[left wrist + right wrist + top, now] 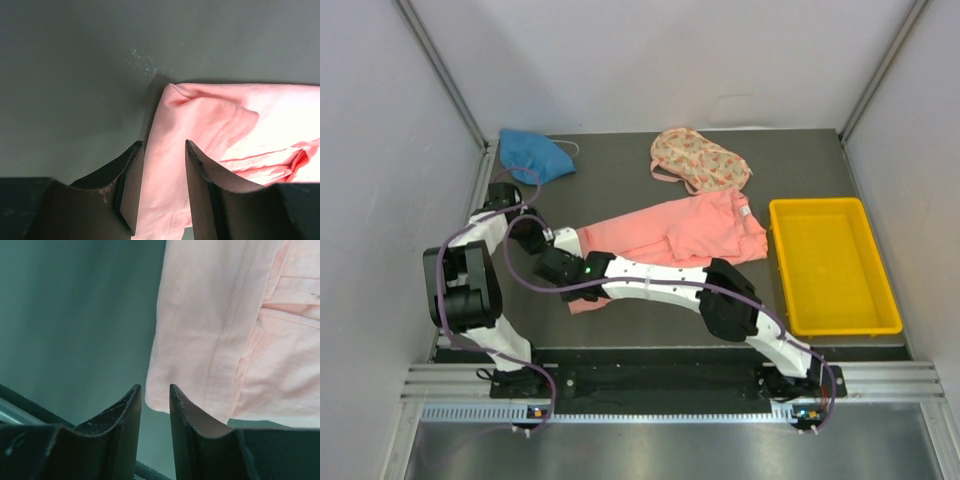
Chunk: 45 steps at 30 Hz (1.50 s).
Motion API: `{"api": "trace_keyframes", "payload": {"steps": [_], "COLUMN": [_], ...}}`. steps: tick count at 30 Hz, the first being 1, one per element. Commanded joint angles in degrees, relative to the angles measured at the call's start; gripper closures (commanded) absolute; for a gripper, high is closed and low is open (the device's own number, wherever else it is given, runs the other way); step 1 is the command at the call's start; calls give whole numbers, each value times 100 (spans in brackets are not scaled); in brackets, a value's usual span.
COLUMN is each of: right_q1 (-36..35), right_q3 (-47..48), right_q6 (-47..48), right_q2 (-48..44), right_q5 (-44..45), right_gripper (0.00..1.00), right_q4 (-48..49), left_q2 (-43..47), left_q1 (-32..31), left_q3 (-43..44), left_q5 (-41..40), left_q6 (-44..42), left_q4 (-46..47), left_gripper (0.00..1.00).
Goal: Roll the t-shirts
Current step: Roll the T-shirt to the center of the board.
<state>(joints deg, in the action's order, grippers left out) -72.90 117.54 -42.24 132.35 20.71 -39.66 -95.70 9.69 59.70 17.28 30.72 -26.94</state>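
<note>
The salmon-pink t-shirt (685, 232) lies flattened across the middle of the table, its white neck tag at the right end. My left gripper (542, 238) is at its left end. In the left wrist view the left gripper (164, 146) is open, with the shirt's (225, 125) edge lying between and under the jaws. My right gripper (558, 268) reaches across to the shirt's near-left corner. In the right wrist view the right gripper (155, 387) is narrowly open and empty, just short of the hemmed corner (200, 330). A blue t-shirt (532, 155) and a floral t-shirt (700, 160) lie bunched at the back.
A yellow tray (832, 318) stands at the right of the table. White walls enclose the left, back and right sides. The right arm (720, 295) stretches over the near part of the table.
</note>
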Motion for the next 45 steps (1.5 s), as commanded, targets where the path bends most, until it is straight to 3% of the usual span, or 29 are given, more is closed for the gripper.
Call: {"api": "trace_keyframes", "payload": {"steps": [1, 5, 12, 19, 45], "right_q1": [-13, -101, -180, -224, -427], "right_q3": [278, 366, 850, 841, 1376], "right_q6": [-109, -144, -206, -188, -153], "right_q2": [238, 370, 800, 590, 1108], "right_q5": [188, 153, 223, 513, 399], "right_gripper": [69, 60, 60, 60, 58], "right_q4": [-252, -323, -824, -1008, -894], "left_q2": [-150, -273, -388, -406, -335], "left_q1": [-38, -46, -82, -90, -99], "left_q3": [-29, 15, 42, 59, 173], "left_q5": [162, 206, 232, 223, 171], "left_q6": [-180, -172, -128, -128, -172], "left_q4": [198, 215, 224, 180, 48], "left_gripper": [56, 56, 57, 58, 59]}}
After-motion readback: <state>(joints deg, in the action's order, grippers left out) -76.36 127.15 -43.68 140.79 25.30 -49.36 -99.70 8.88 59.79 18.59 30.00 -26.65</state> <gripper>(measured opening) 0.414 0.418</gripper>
